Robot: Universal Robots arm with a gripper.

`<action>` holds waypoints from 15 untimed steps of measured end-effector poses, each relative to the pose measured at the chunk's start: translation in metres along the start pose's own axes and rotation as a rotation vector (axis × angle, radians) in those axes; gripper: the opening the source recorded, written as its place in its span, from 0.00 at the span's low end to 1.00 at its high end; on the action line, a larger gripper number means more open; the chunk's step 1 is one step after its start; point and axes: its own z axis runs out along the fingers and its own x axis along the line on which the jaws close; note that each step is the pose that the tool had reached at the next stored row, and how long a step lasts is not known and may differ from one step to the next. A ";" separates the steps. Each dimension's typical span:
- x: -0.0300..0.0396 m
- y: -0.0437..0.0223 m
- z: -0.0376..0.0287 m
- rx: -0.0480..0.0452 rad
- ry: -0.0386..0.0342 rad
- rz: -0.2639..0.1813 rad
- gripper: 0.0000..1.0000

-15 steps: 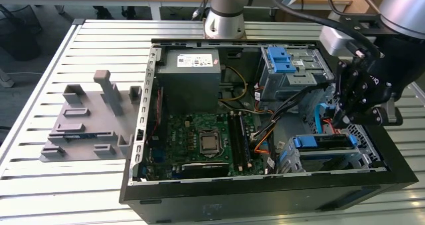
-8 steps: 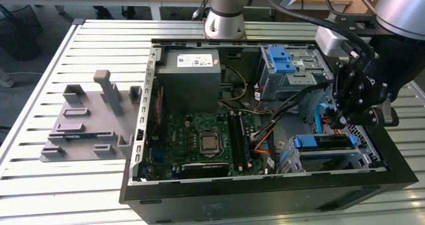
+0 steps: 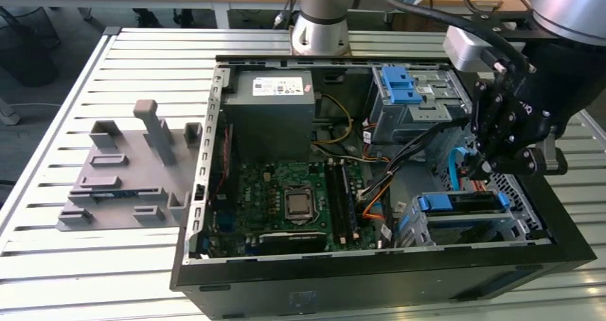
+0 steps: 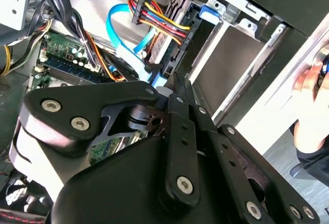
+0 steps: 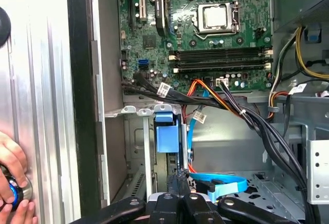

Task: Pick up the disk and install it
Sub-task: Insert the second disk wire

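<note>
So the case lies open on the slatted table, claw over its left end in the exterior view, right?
No: the exterior view shows the claw over the right end of the case. The case does lie open on the slatted table.

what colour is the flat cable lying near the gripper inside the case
Light blue; the flat cable shows best in the first wrist view, beside the gripper.

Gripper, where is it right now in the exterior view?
The gripper hangs inside the open computer case on the exterior view's right, just above the lower drive cage and beside the upper drive cage.
</note>
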 end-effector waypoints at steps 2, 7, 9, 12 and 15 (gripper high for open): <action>0.0004 0.0018 -0.0044 0.0021 -0.0002 0.000 0.11; -0.0002 0.0032 -0.0118 0.0044 -0.0004 0.000 0.11; -0.0023 0.0037 -0.0125 0.0045 -0.0002 0.000 0.11; -0.0065 0.0048 -0.0128 0.0044 -0.0002 0.000 0.11; -0.0106 0.0060 -0.0131 0.0044 -0.0002 0.000 0.11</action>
